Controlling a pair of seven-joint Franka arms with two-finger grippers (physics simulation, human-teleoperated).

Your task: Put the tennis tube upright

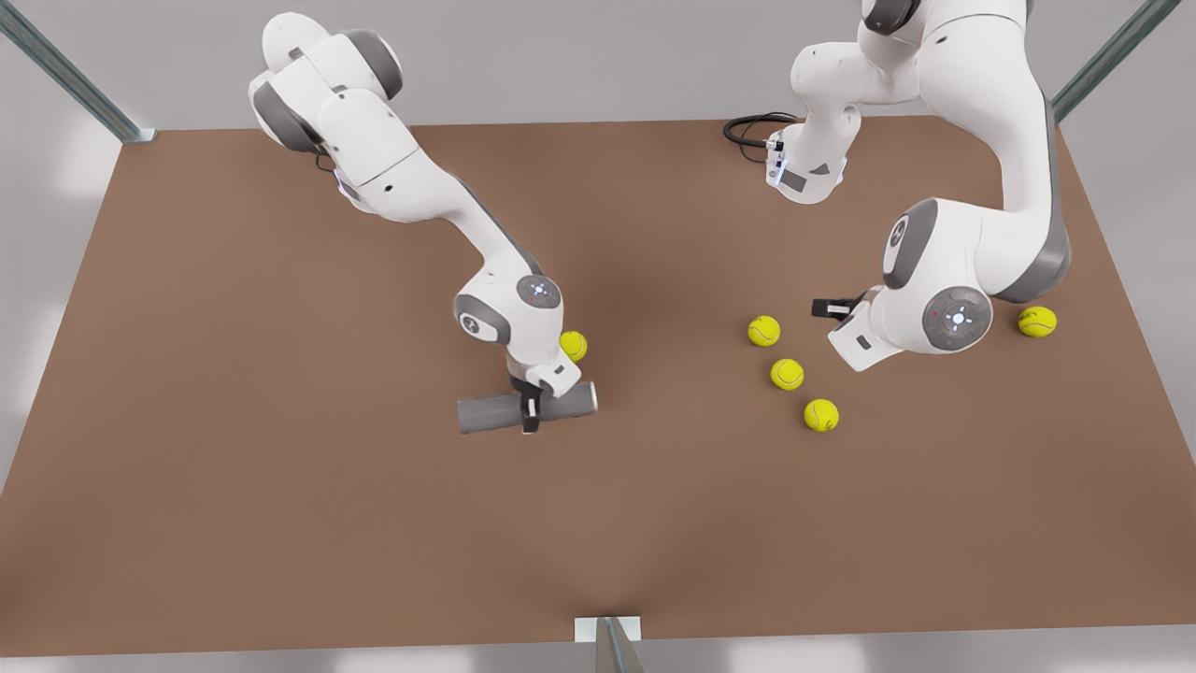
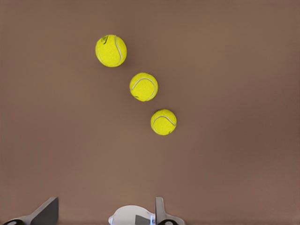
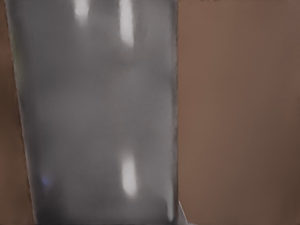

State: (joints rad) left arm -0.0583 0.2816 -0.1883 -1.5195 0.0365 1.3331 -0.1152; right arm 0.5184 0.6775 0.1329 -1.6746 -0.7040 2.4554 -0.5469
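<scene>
While the tennis tube (image 1: pixel 526 408) lies flat on the brown table (image 1: pixel 234 467), right gripper (image 1: pixel 531 409) is clamped across its middle, one dark finger visible on the near side. Right wrist view has the grey tube wall (image 3: pixel 98 117) pressed up close. Lighter rim end points to the front view's right. One tennis ball (image 1: pixel 573 345) sits just behind that arm's wrist. Left gripper (image 1: pixel 834 308) hovers beside a diagonal row of three balls (image 2: pixel 143 86), fingers (image 2: pixel 44 212) spread, nothing held. Fifth ball (image 1: pixel 1037 321) sits past the left arm.
</scene>
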